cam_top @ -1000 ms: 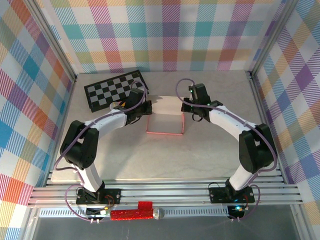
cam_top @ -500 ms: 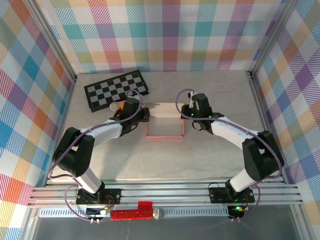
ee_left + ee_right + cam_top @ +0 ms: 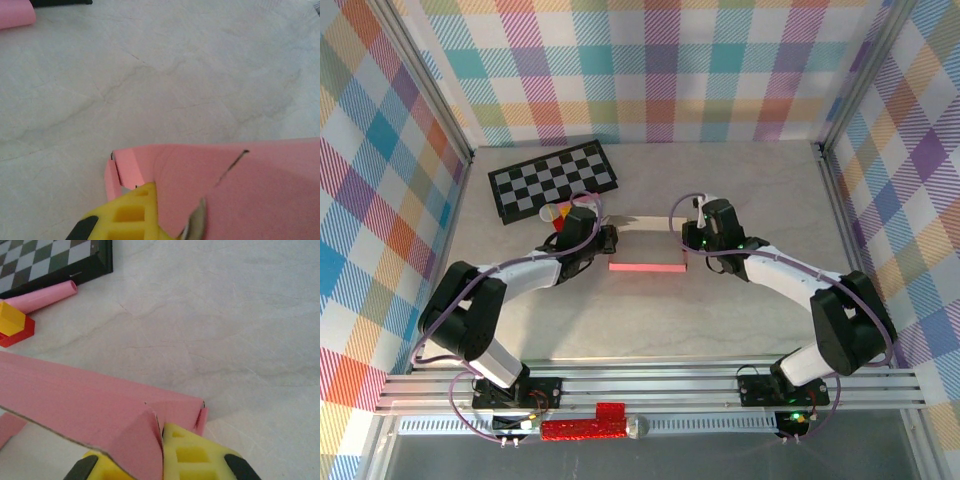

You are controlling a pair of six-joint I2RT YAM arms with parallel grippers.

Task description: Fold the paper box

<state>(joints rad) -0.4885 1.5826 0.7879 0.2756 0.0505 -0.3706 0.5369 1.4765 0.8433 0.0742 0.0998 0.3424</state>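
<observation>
The paper box [image 3: 648, 266] sits between the 2 grippers. The left gripper [image 3: 607, 240] pinches the box's left end. The right gripper [image 3: 688, 238] clamps a flap at its right end, fingers [image 3: 192, 456] narrow.

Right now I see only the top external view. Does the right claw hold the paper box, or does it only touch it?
Observer: In the right wrist view, a raised flap of the paper box stands between the yellow fingers of the right claw; a firm pinch I cannot confirm.
Operator: And the other arm?
Observer: The left claw has one yellow finger at the paper box's corner; the paper box hides the other finger.
Operator: Is the paper box damaged?
Observer: The left wrist view shows a short dark slit near its edge.
</observation>
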